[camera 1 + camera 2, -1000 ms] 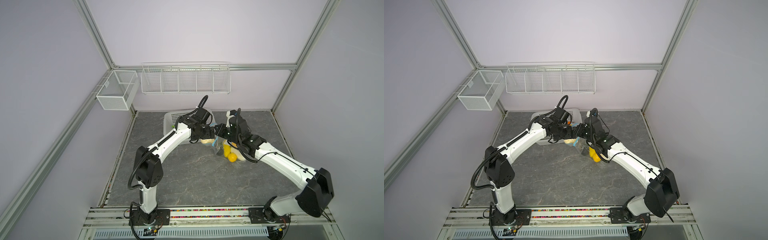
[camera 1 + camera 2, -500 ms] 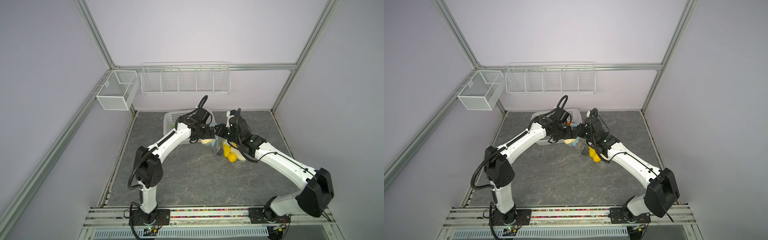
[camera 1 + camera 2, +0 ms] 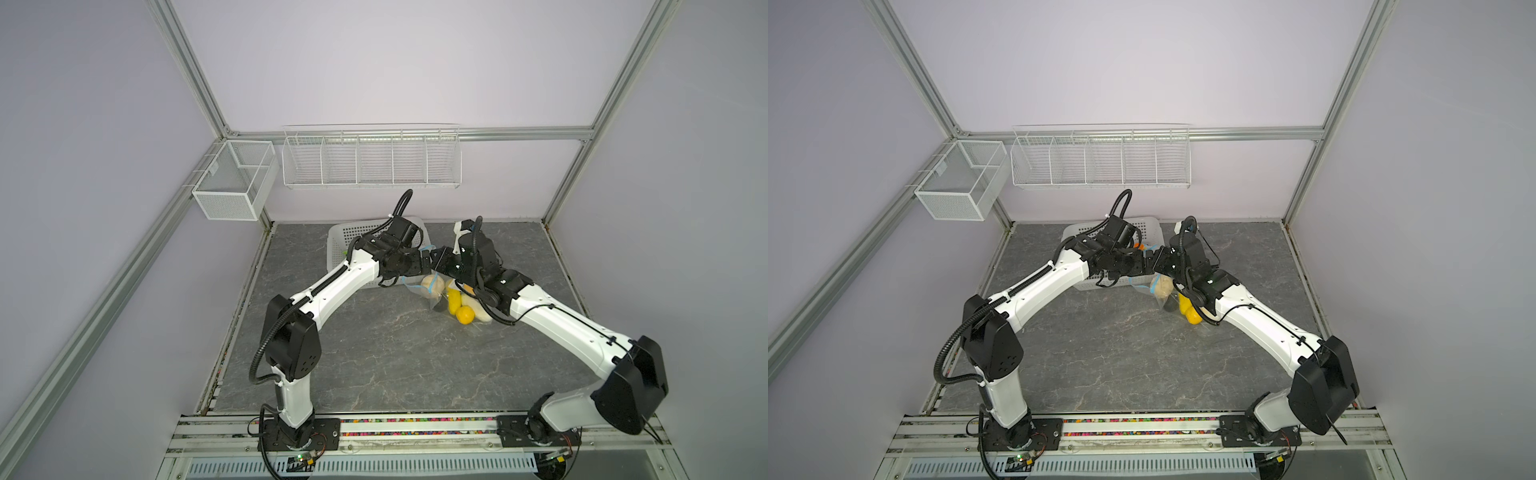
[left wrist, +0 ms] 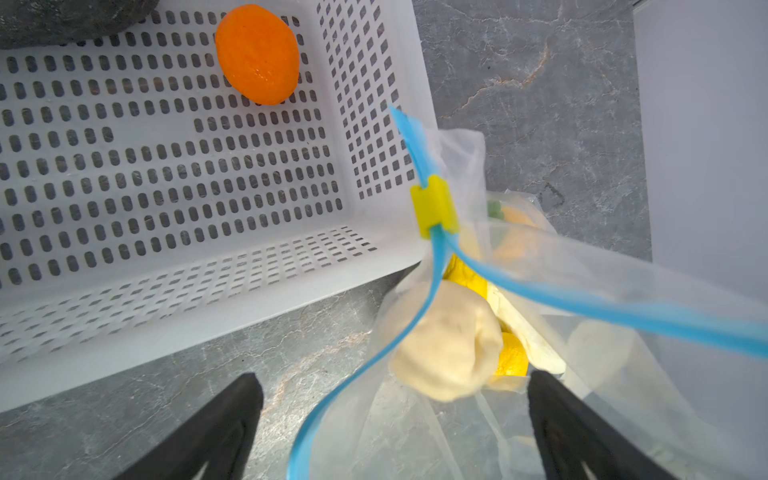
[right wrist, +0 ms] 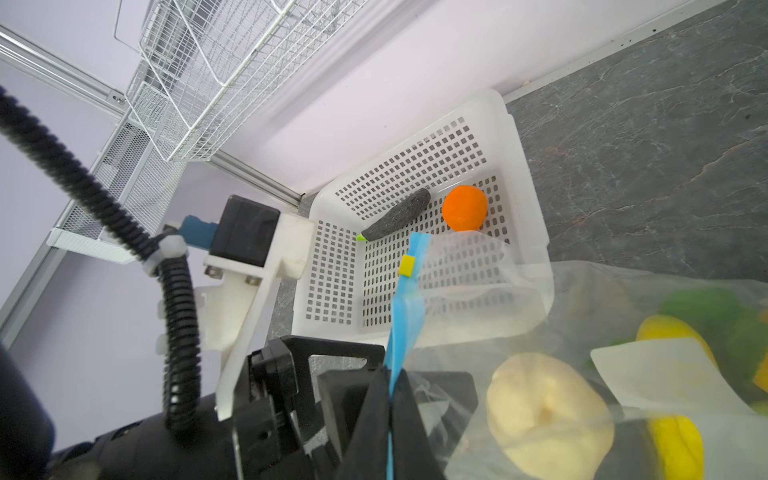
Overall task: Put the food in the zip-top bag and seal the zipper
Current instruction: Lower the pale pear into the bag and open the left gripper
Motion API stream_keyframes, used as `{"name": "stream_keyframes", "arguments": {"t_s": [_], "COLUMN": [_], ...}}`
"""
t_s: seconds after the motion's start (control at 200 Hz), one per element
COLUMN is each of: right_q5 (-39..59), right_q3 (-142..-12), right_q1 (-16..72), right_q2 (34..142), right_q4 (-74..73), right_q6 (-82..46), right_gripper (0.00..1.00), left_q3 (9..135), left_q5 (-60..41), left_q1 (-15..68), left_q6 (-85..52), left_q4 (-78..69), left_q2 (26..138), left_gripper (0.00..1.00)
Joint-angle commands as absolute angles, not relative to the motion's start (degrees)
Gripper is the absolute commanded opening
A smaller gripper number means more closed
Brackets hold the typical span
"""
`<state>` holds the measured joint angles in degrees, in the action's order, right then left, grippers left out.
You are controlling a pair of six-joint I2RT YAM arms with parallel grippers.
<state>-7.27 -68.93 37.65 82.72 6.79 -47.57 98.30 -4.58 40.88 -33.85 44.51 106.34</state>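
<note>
Tightly, the right gripper [image 5: 390,388] pinches the thin blue zipper [image 5: 405,316] of the crinkly bag [image 5: 582,291]. The left gripper [image 4: 392,376] gapes beside it.

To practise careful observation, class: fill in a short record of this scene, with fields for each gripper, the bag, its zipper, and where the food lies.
left gripper: open, holding nothing, at the bag's mouth
right gripper: shut on the zipper's blue strip
zip-top bag: clear, beside the white basket, mouth open
zipper: tracks parted past the yellow slider; not sealed
food in bag: beige piece, yellow pieces, green piece
food in basket: orange piece, dark grey piece
</note>
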Motion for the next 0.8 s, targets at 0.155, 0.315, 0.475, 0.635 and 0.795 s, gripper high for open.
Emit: {"name": "stream_keyframes", "arguments": {"t_s": [0.155, 0.315, 0.475, 0.635, 0.795], "right_q5": [-6.0, -6.2, -6.8, -6.9, -7.0], "right_q3": [-67.6, -67.2, -67.1, -67.2, -67.3], "right_q1": [37.7, 37.8, 37.8, 37.6, 37.6], "right_q2": [80.9, 80.3, 79.8, 79.5, 79.3], "right_q4": [4.8, 4.9, 5.3, 5.4, 5.4], "right_q6": [-48.5, -48.5, -48.2, -48.0, -48.0], "right_gripper": [0.06, 0.06, 0.06, 0.06, 0.06], "left_q3": [95.5, 93.5, 90.6, 86.5, 81.1], "left_q5": [-5.5, -5.1, -4.9, -6.8, -12.3], "left_q1": [40.8, 40.4, 39.5, 38.5, 36.9], "left_q6": [-34.8, -35.1, -35.4, -35.1, -36.2], "left_q4": [39.8, 39.2, 38.5, 36.3, 31.1], "left_q2": [102.4, 100.2, 97.6, 95.5, 94.4], "left_gripper": [1.00, 0.98, 0.94, 0.84, 0.71]}}
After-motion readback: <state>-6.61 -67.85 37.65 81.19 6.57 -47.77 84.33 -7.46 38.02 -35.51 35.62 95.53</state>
